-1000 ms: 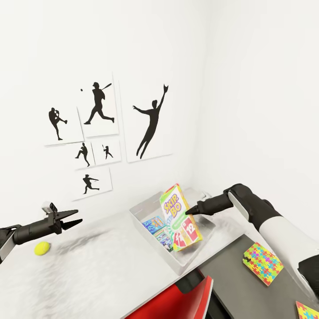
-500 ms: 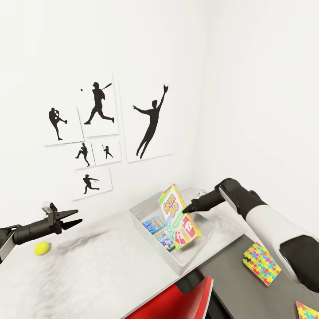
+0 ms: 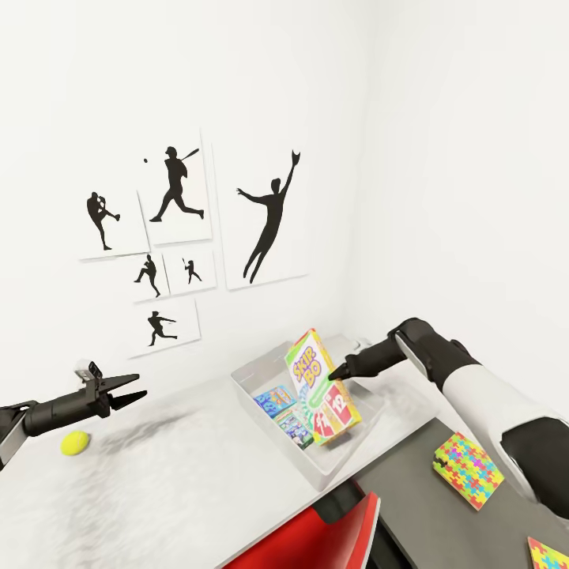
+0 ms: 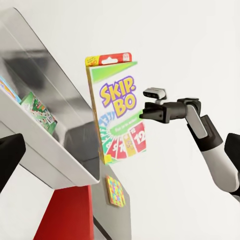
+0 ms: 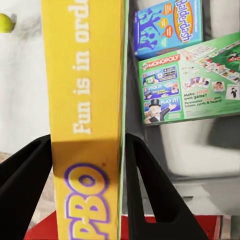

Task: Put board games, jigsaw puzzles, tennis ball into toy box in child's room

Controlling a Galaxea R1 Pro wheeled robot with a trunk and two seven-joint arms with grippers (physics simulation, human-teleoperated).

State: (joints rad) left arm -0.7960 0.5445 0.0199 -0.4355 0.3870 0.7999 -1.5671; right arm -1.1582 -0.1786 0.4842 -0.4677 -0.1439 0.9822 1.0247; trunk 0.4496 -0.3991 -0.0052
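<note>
The Skip-Bo board game (image 3: 318,386) stands upright on edge over the pale grey toy box (image 3: 254,378), with my right gripper (image 3: 335,374) shut on its side. The right wrist view shows its yellow edge (image 5: 87,100) between the black fingers (image 5: 150,185). A blue board game (image 3: 274,397) and the Monopoly one (image 3: 294,427) lie flat inside the box. The tennis ball (image 3: 75,443) rests on the table (image 3: 182,482) far left, just below my open left gripper (image 3: 130,391). Two jigsaw puzzles (image 3: 468,469) (image 3: 548,554) lie on the lower dark section.
A red chair (image 3: 324,537) stands against the table's front edge below the toy box. White walls meet in the corner behind the box. Black sports silhouettes (image 3: 178,237) hang above the table.
My right gripper has shifted slightly left and up with the Skip-Bo box, and the right elbow has swung. The left arm and tennis ball have not moved.
</note>
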